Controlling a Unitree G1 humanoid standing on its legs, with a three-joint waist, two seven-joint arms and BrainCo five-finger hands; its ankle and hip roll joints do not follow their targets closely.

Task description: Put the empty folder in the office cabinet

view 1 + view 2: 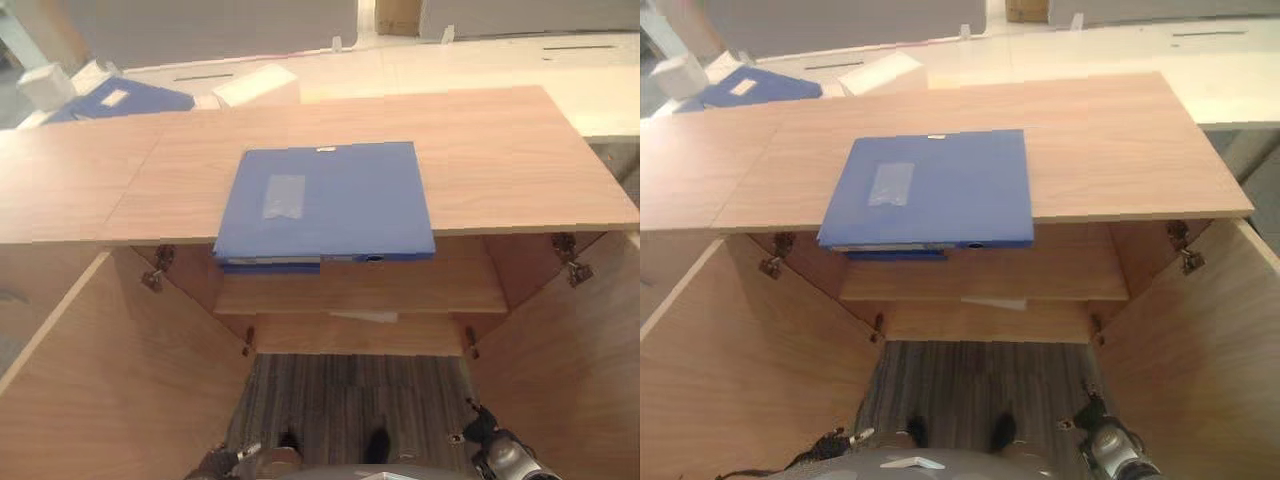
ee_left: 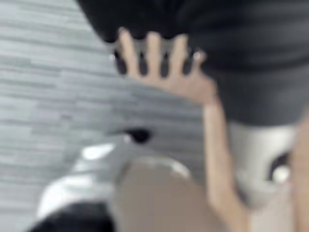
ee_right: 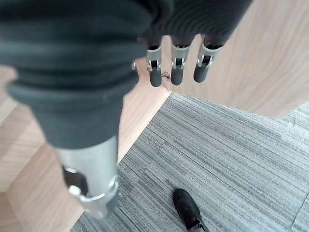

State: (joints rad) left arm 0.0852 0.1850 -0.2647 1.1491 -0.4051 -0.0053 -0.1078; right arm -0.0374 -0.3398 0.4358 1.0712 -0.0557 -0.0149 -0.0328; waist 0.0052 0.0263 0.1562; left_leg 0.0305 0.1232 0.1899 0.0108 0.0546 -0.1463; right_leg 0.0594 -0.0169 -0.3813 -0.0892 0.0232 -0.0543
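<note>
Both robot hands hang low by the grey carpet (image 1: 350, 400), holding nothing: the right robot hand (image 3: 176, 67) has straight, relaxed fingers, and the left robot hand (image 2: 154, 53) looks spread too. Ahead, the cabinet (image 1: 80, 380) stands with both doors swung open. Untouched, the blue folder (image 1: 325, 205) lies flat on the counter (image 1: 500, 160), its near edge overhanging the shelf (image 1: 440, 290), so picking it up and shelving it are not yet done.

Left wrist view is badly blurred: left hand (image 2: 159, 58) is a smear of pale fingers, curl unreadable. Lower wooden cabinet shelf (image 1: 380, 290) is partly hidden behind the flat blue folder (image 1: 325, 205) overhanging the cabinet top. Second blue folder (image 1: 120, 98) at the back is partly hidden by the cabinet top.
</note>
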